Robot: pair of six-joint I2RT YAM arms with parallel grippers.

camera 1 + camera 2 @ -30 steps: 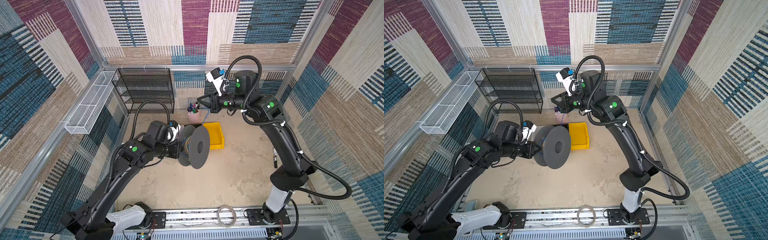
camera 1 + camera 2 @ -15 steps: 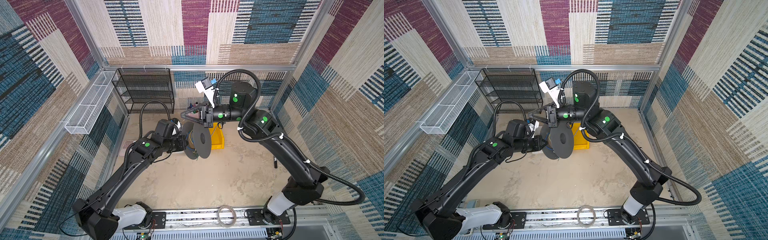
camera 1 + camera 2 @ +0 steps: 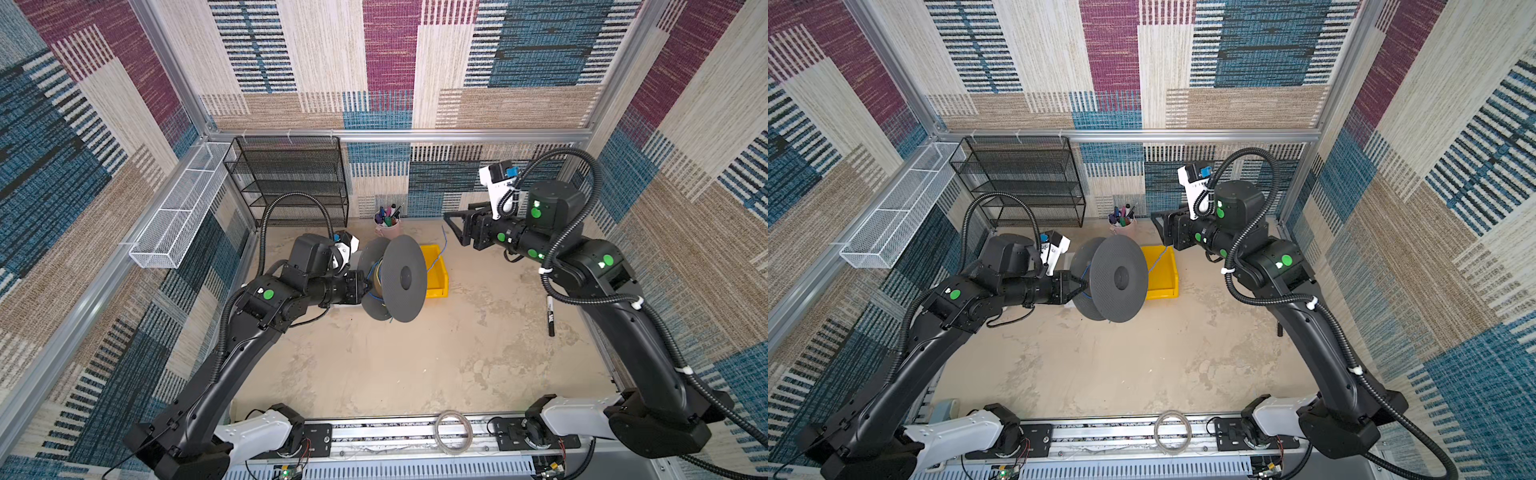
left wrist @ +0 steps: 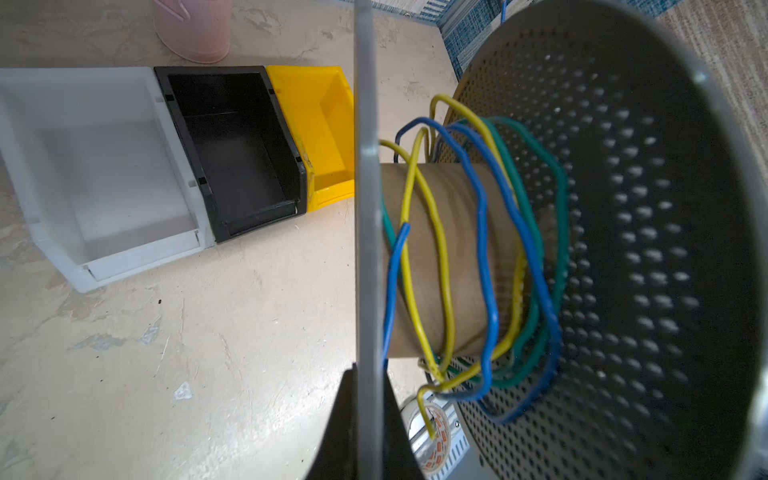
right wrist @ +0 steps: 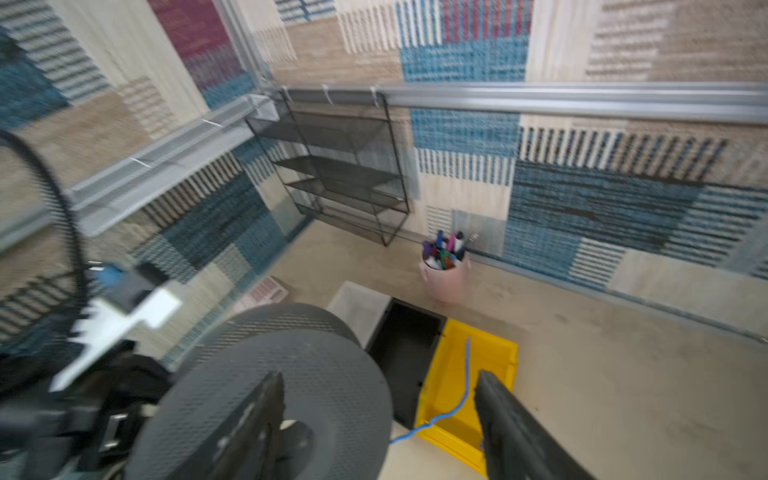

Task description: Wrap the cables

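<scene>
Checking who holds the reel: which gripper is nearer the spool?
Left. The left gripper is shut on a flange of the spool; the right gripper hangs open, apart from it, beyond the yellow bin.

Matt perf. spool (image 4: 644, 249), cardboard core (image 4: 461, 232), glossy cables (image 4: 483, 249)

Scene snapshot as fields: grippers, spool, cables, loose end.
left gripper: shut on the spool flange, flanges upright
right gripper: open, empty, away from the spool
cables: blue, yellow and green turns, loose around the core
blue end: free, rising from the spool above the yellow bin
</scene>
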